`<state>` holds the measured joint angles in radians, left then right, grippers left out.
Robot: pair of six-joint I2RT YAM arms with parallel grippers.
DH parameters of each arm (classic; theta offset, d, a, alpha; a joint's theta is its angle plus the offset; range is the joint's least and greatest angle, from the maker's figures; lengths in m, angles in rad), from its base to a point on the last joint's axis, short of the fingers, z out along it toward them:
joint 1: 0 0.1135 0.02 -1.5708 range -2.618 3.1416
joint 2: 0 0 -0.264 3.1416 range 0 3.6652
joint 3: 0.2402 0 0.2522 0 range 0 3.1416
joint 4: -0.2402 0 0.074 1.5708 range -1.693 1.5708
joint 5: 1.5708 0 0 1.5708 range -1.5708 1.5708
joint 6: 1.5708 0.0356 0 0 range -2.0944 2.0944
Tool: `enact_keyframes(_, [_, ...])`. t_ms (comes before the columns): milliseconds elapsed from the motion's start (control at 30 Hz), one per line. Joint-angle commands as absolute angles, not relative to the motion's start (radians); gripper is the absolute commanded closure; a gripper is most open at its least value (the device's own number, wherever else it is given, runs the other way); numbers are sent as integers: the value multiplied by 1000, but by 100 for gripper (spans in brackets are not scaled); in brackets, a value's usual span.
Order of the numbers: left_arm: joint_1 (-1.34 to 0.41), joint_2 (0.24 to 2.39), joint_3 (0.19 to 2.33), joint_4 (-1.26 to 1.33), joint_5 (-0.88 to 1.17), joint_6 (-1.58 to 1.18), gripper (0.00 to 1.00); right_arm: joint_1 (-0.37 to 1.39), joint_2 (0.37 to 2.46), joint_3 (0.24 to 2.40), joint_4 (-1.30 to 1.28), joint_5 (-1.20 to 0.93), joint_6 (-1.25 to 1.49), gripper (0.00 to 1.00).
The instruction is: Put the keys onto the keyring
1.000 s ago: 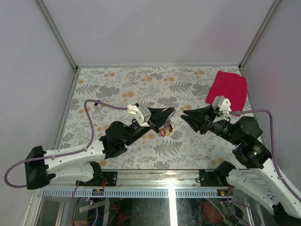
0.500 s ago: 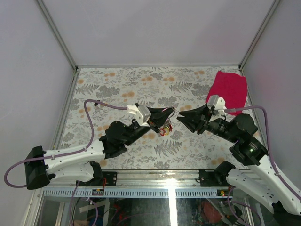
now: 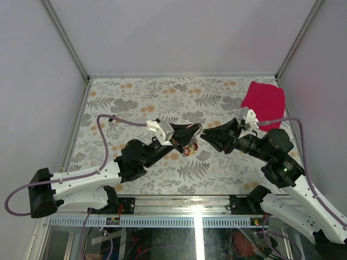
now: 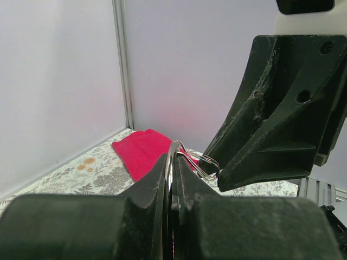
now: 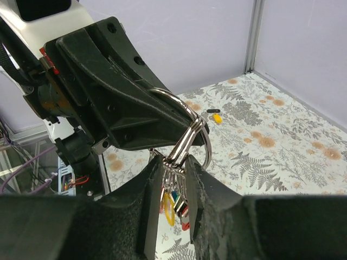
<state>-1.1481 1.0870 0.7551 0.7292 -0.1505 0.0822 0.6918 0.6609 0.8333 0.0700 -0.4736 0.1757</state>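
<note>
- Keyring (image 5: pixel 196 125): shiny silver wire loops, held in the air above the floral tabletop (image 3: pixel 135 97). It sits near the middle of the tabletop, at the spot where the two arms meet.
- Keys (image 5: pixel 172 205): a small bunch hanging from the lower loops of the keyring. Yellow and red heads can be made out; the other colours are too small to tell. In the top view the keys hang just below the left arm's tip.
- Left gripper (image 3: pixel 197 129): reaches in from the left. Its fingers (image 4: pixel 146 184) are pressed together on the keyring wire, which stands up out of the seam between them.
- Right gripper (image 3: pixel 203 136): meets the left one tip to tip. Its fingers (image 5: pixel 152 189) are parted by a narrow gap, with ring wire in that gap. They do not pinch the wire.
- Red cloth (image 3: pixel 264 102): lies flat at the far right corner of the tabletop, well apart from the keyring.
- Small yellow-and-black item (image 5: pixel 215 115): lies alone on the tabletop beyond the keyring in the right wrist view. It is too small to identify.
</note>
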Motion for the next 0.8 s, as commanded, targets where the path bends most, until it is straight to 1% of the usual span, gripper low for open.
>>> enact_keyframes(0, [-1142,1064,791,825,-168,77,100,696,641,839,91,-466,144,71])
enact_keyframes(100, [-1143,1059,793,821,-168,77,100,696,620,836,55,-446,113,71])
enact_keyframes(167, [-1142,1059,793,821,-167,78,100,696,609,832,41,-436,100,73])
enact_keyframes(200, [-1142,1060,793,821,-166,77,100,696,606,830,36,-431,93,75])
enact_keyframes(267, [-1143,1059,794,820,-164,75,100,696,601,827,26,-424,86,83])
enact_keyframes(333, [-1142,1059,794,819,-163,73,100,696,601,827,17,-417,78,87])
enact_keyframes(467, [-1143,1058,796,819,-164,72,100,696,606,828,2,-412,62,85])
enact_keyframes(767, [-1142,1057,795,814,-165,71,100,696,619,831,37,-422,94,83])
